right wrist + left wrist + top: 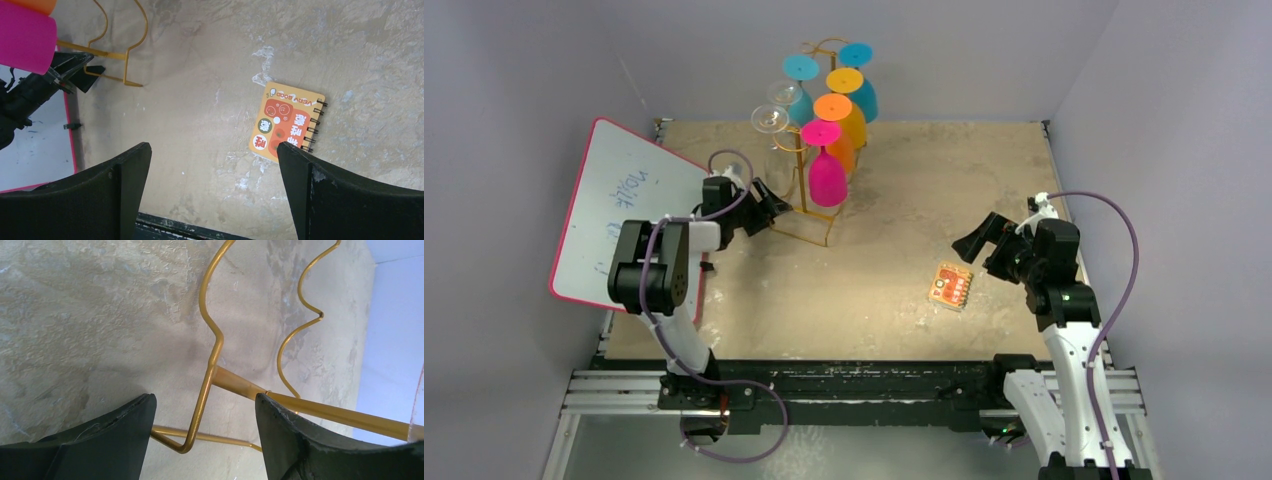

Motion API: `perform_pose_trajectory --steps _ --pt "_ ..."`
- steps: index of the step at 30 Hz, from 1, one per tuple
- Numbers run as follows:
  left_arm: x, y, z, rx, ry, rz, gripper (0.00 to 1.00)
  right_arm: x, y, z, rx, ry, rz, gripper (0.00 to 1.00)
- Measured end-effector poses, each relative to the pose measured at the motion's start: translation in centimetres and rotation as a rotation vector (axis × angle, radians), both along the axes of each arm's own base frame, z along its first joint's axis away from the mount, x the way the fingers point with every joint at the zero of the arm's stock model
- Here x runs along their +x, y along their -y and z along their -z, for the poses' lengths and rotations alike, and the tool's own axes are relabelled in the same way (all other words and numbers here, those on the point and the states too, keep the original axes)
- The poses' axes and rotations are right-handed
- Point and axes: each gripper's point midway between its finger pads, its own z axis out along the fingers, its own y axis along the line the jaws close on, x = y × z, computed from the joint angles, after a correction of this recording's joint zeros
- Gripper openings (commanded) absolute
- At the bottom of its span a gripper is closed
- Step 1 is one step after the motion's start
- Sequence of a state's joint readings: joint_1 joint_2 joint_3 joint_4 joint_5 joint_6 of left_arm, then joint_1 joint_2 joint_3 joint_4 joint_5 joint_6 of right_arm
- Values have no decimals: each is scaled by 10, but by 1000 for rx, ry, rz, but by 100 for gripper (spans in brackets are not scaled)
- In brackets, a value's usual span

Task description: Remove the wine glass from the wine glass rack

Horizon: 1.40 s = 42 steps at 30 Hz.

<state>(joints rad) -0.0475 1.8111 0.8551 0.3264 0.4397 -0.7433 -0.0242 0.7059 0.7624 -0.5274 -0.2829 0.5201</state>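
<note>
Wrist close-up, clearer than overhead: left gripper (205,399) parted astride the thin gold base wire of the wine glass rack (240,385), nothing clamped. From overhead, glossy pink wine glass (827,178) hung upside down, higher and right of that gripper. Far right, right gripper (214,148) spread wide over a spiral-bound notebook (285,122).

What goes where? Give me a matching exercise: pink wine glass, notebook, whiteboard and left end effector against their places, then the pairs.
1. pink wine glass
2. notebook
3. whiteboard
4. left end effector

A. lying flat, off to the right
B. open around the base wires of the wine glass rack
C. hanging bowl-down on the rack
D. propped up at far left

Pairs: 1-C, 2-A, 3-D, 4-B
</note>
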Motion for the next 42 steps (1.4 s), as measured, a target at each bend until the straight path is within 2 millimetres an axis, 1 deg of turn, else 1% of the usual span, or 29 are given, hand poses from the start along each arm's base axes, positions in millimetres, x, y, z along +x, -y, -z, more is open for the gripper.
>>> perform_pose_trajectory --steps 2,4,6,12,15,21,23,25,26,28,30,32,33,34,36,37,39,42 --pt "2 1 0 -16 20 -6 64 0 0 0 0 0 0 100" --pt "3 2 1 -30 33 -11 61 0 0 0 0 -1 -1 100" --pt "4 3 3 -46 42 -14 55 0 0 1 0 -2 -1 100" --pt "-11 8 8 -98 73 -23 54 -1 0 7 1 -13 0 100" --pt "-22 15 7 -104 81 -10 54 1 -2 8 8 -18 -7 100" --pt "-56 37 9 -101 74 36 53 8 -14 6 58 -13 -67 100" --pt "-67 40 10 -106 69 41 55 8 -22 1 95 -5 -95 100" --pt "-78 39 10 -103 65 38 57 10 -30 -8 142 23 -122 100" --pt "-81 37 9 -101 63 31 59 11 -34 -15 163 48 -141 100" --pt "-85 34 8 -91 57 18 65 14 -41 -29 203 96 -165 100" --pt "-89 30 6 -76 48 0 69 18 -48 -44 256 152 -186 100" --pt "-93 24 1 -47 39 -32 74 22 -51 -47 280 159 -199 100" --pt "-95 20 -1 -33 35 -43 76 25 -53 -45 289 151 -205 100" --pt "-96 17 -3 -15 35 -54 77 30 -54 -39 293 129 -207 100" --pt "-101 11 -5 13 22 -77 77 38 -55 -19 292 54 -205 100" --pt "-103 7 -6 29 12 -92 79 43 -56 -1 282 -8 -199 100" --pt "-109 0 -6 59 -7 -119 81 46 -57 28 254 -111 -183 100" --pt "-119 -11 -14 92 -5 -163 84 43 -65 60 203 -211 -193 100"
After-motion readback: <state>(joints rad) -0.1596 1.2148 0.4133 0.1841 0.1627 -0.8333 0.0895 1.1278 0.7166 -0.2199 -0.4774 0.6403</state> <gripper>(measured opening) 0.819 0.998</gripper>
